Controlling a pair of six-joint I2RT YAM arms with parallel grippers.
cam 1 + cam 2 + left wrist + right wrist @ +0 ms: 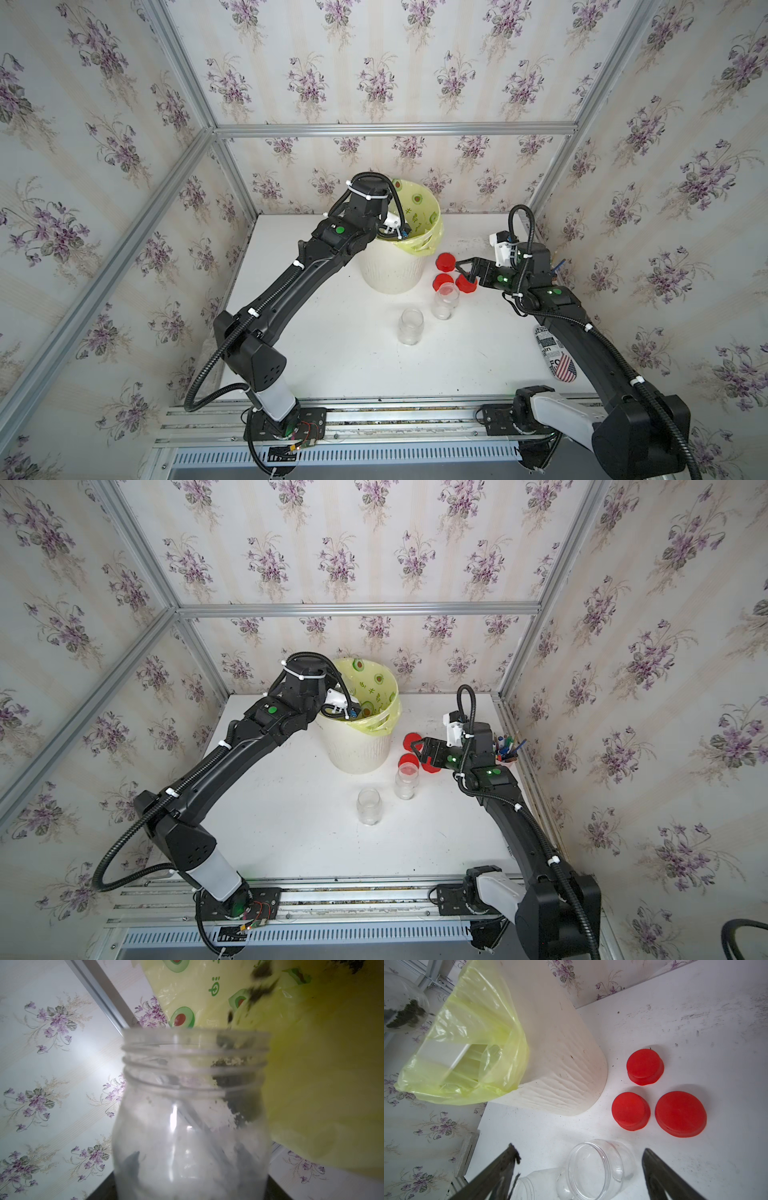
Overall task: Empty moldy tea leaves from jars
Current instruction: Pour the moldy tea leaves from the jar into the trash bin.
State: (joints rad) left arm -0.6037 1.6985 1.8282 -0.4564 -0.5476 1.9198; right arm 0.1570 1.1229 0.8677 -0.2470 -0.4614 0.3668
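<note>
Jar (pixel 193 1105) tipped over bin (pixel 390 274)
Clamped by the left gripper (pixel 402 232); clinging tea leaves (pixel 239 1105) could be scattered on the table (pixel 332 353); the right gripper (pixel 464 270) is held wide, empty.

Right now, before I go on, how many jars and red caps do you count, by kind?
Jars: 3, two standing open, one tipped over the bin
Red caps: 3, all off
Total: 6
</note>
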